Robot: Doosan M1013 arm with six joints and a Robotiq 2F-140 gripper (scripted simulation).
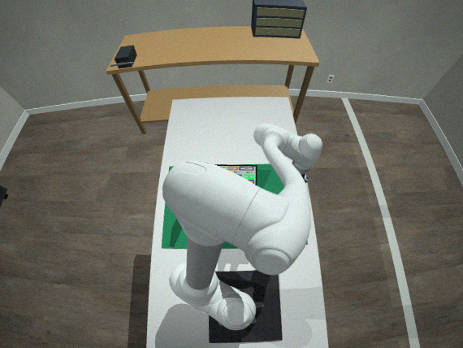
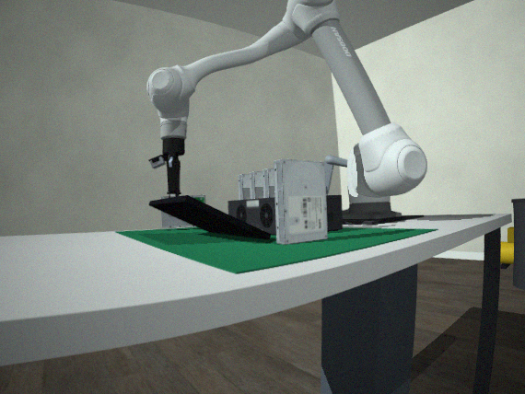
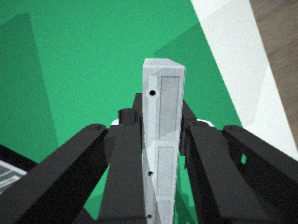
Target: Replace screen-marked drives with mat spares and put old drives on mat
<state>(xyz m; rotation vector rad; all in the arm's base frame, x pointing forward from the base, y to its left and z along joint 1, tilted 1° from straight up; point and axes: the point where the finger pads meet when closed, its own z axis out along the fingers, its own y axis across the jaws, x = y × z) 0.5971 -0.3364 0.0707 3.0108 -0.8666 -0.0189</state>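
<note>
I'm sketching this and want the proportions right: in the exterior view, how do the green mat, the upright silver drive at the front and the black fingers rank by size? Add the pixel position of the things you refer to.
Largest to smallest:
1. Flat green mat [image 1: 174, 219] [image 2: 239, 258] [image 3: 90, 50]
2. Upright silver drive [image 2: 301, 202]
3. Thin black fingers [image 1: 305, 178] [image 2: 173, 191]

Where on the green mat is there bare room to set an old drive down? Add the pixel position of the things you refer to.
The exterior view shows bare green mat [image 2: 239, 258] along its near edge, in front of the tilted screen [image 2: 207, 216] and the upright near drive [image 2: 301, 202]. The wrist view shows another bare patch beyond the held drive [image 3: 162, 115]. It is crowded around the dock [image 2: 250, 213], between screen and near drive.
</note>
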